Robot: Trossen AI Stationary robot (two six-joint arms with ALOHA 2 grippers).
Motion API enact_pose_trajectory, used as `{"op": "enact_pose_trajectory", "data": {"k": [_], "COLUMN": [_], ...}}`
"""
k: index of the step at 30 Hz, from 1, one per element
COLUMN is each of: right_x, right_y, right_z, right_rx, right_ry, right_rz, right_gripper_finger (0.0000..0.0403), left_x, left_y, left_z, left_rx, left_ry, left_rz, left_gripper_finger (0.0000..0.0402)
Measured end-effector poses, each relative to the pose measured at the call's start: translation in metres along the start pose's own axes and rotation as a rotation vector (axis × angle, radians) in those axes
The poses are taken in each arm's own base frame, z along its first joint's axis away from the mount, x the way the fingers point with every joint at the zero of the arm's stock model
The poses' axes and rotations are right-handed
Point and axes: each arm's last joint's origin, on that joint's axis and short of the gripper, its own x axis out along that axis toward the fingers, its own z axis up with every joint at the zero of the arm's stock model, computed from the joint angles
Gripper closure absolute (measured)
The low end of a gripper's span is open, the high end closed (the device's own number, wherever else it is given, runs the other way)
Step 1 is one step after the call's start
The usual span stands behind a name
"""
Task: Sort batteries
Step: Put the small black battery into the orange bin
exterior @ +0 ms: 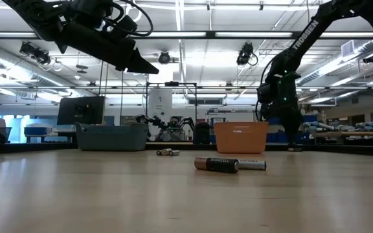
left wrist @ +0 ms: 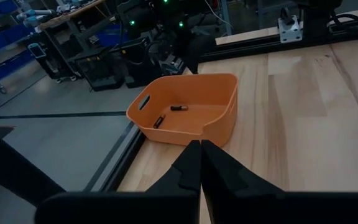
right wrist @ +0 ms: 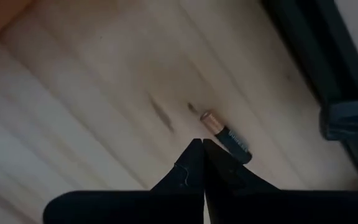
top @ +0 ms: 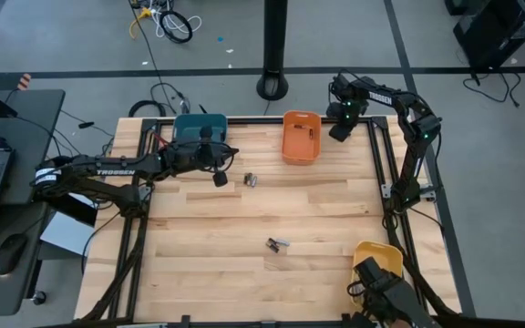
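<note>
While both arms hang above the wooden table (top: pixel 244 273), the orange bin (top: pixel 301 137) at the table's far edge serves as landmark for all entries.

Orange bin: open tub holding two small batteries (left wrist: pixel 179 108) on its floor, one dark with a copper end, the other slim and lying nearer the handle cut-out.

Teal bin (top: pixel 199 128): well to the left of the orange bin, on the same far edge; contents not visible.

Yellow bin (top: pixel 376 260): at the near right corner of the table, far from the orange bin.

Loose battery pair (top: pixel 252 179): on the table, nearer the camera than the orange bin and to its left, two short cells side by side.

Second loose pair (top: pixel 277 244): mid-table, well in front of the orange bin; the low view shows a black-and-copper cell (exterior: pixel 216 164) with a slim silvery one (exterior: pixel 252 165) just beside it.

Single black-and-copper battery (right wrist: pixel 225 136): lying on the wood just beyond the right fingertips, by the table's dark frame rail.

Left gripper (top: pixel 220 179): between the teal bin and the orange bin, fingers pressed together, holding nothing.

Right gripper (top: pixel 338 133): just right of the orange bin, fingers pressed together, empty.
</note>
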Motion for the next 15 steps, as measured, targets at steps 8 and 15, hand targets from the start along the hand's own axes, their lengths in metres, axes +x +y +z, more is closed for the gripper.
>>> {"op": "enact_pose_trajectory", "data": {"k": [8,15], "right_x": [-0.001,-0.001], "right_y": [-0.007,-0.017], "right_z": [0.007,0.002], "right_rx": [0.036,0.106], "right_ry": [-0.077,-0.072], "right_rz": [-0.068,-0.066], "right_gripper_finger": [0.0398,0.0398], "left_x": [0.0,0.0], "left_y": [0.0,0.0], "left_z": [0.0,0.0], "left_rx": [0.0,0.0], "left_ry": [0.0,-0.001], "left_rz": [0.0,0.0], "left_gripper_finger": [0.0386,0.0386]}}
